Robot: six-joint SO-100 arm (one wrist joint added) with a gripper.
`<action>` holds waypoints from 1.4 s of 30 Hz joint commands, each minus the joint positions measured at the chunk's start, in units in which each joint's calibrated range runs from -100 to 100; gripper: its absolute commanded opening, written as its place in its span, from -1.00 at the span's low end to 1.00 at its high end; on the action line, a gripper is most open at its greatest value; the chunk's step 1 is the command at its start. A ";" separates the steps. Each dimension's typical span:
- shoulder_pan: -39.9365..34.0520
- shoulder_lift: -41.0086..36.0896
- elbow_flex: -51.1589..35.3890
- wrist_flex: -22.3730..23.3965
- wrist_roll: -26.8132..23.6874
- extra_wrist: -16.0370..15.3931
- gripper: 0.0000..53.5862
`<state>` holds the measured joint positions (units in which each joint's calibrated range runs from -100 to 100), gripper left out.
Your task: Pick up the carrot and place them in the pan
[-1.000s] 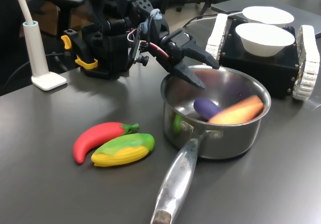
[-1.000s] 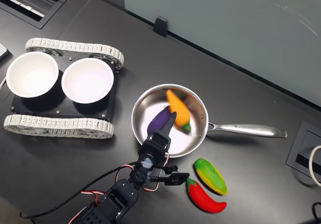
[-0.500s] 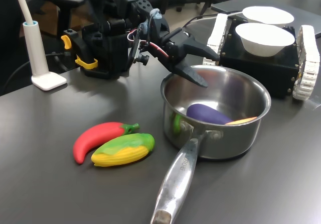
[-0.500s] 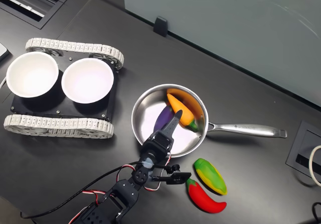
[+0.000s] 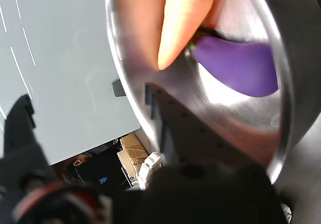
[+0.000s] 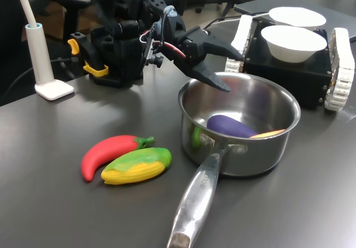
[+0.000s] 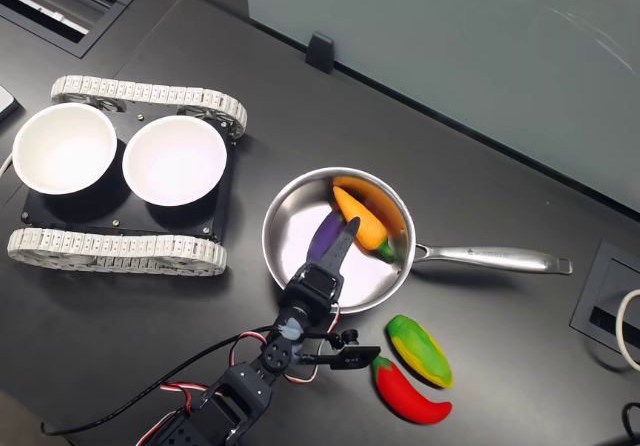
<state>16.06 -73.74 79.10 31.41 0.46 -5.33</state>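
Looking into the pan (image 7: 290, 251), I see the carrot (image 7: 358, 217) beside a purple toy, probably light and slippery, best held mid-body, while my claw (image 6: 218, 67) hangs spread, empty.

In the first exterior view the orange tapered toy carrot (image 6: 267, 133) showed only a sliver behind the purple toy eggplant (image 6: 232, 126) and the shiny steel saucepan (image 6: 240, 158) wall. In the wrist view the carrot's green stem end was cut off by the frame edge. The black gripper body there was a dark blur.

The carrot (image 7: 360, 218) is lying in the pan (image 7: 285, 228) beside an eggplant (image 7: 325, 235). On the desk (image 7: 520, 166), a chili pepper (image 7: 410, 396) and corn (image 7: 420, 350) are sitting together at the second exterior view's lower right of the pan.
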 commanded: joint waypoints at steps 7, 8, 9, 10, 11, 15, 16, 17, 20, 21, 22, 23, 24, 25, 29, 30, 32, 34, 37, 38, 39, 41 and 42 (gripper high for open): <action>-0.69 -6.02 -8.54 6.25 2.00 0.12 -0.81; -1.04 -6.36 -8.99 6.93 2.10 0.12 -0.90; -1.27 -6.78 -9.26 7.53 2.20 0.12 -0.98; -1.50 -7.11 -9.63 8.47 2.25 0.12 -0.99; -1.84 -7.54 -10.17 9.49 2.05 0.12 -0.99; -2.53 -9.05 -11.90 12.56 1.42 0.12 -0.99; -2.64 -9.48 -12.35 13.16 1.27 0.12 -0.99; -3.10 -10.07 -12.81 13.92 1.27 0.12 -0.99; -4.94 -11.50 -14.72 17.08 0.98 0.20 -0.99; -5.51 -12.18 -15.35 18.44 0.98 0.20 -0.99; -6.31 -13.10 -15.81 19.98 0.98 0.20 -0.99; -6.77 -13.86 -16.08 21.09 0.98 0.20 -0.99; -7.35 -14.71 -16.17 21.86 0.88 0.20 -0.99; -7.80 -15.38 -16.26 22.62 0.98 0.20 -0.99; -10.44 -16.98 -16.71 26.03 2.10 0.62 -0.99; -11.25 -17.41 -16.71 26.89 2.10 1.29 -0.99; -11.82 -18.50 -16.26 28.42 2.44 1.71 -0.99; -12.16 -20.02 -15.44 30.64 3.03 2.38 -0.99; -13.19 -21.71 -13.17 33.63 4.10 4.74 -0.99; -14.00 -21.71 -12.44 34.31 4.00 5.75 -0.99; -15.14 -21.71 -11.63 35.08 4.44 6.33 -0.99; -16.06 -21.71 -10.17 35.84 4.59 7.09 -0.99; -16.18 -21.71 -9.72 36.44 4.64 7.09 -0.99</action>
<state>1.54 -94.44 69.77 66.26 4.52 0.37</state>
